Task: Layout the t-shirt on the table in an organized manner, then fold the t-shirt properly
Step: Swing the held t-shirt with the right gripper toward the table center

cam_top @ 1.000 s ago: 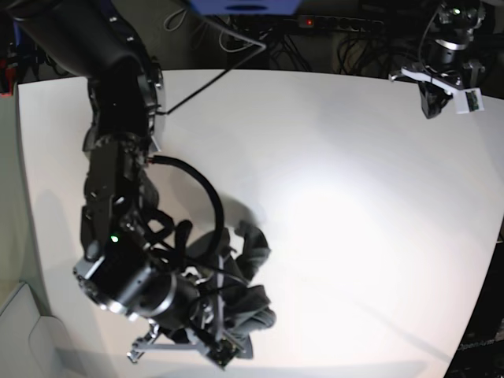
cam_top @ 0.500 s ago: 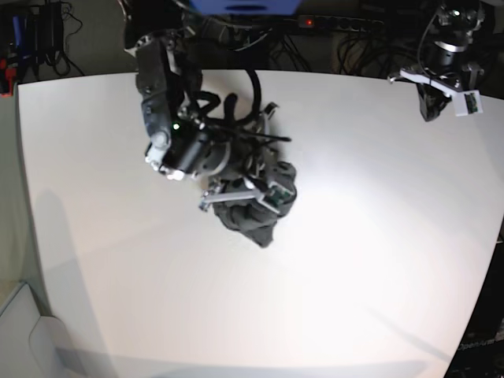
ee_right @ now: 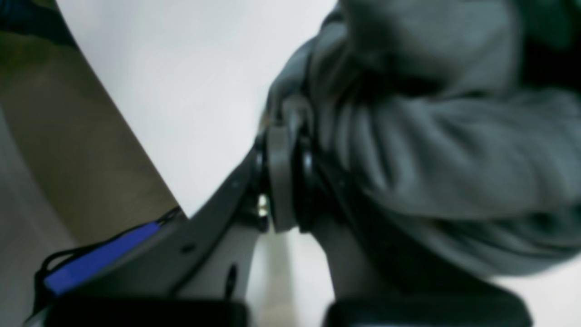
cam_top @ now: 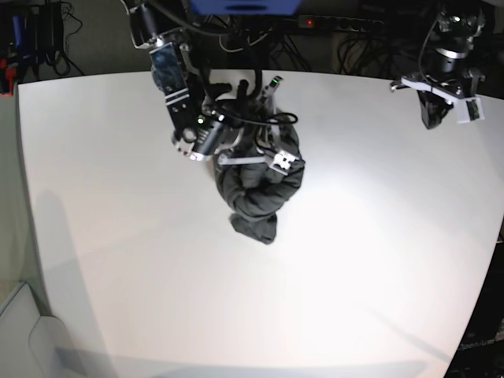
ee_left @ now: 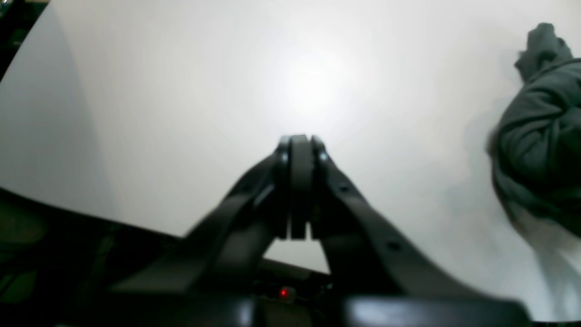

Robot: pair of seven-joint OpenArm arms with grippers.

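Note:
The dark charcoal-grey t-shirt (cam_top: pixel 256 201) hangs as a crumpled bundle over the far middle of the white table (cam_top: pixel 354 268). My right gripper (cam_top: pixel 258 160) is shut on its upper part. In the right wrist view the shut fingertips (ee_right: pixel 281 136) pinch bunched cloth (ee_right: pixel 431 150). My left gripper (cam_top: pixel 435 113) is shut and empty near the far right corner, well apart from the shirt. In the left wrist view it (ee_left: pixel 299 143) hovers over bare table, with the shirt (ee_left: pixel 535 145) at the right edge. The neck label is not visible.
Dark cables and a power strip (cam_top: pixel 339 24) lie behind the table's far edge. A blue object (cam_top: pixel 244 6) sits at the top middle. The table's far edge and the floor beyond it (ee_right: pixel 68 136) show in the right wrist view.
My right arm has carried the bunched shirt from the table's front left up to the far middle, and the bundle now hangs longer below the gripper. The left arm has barely moved.

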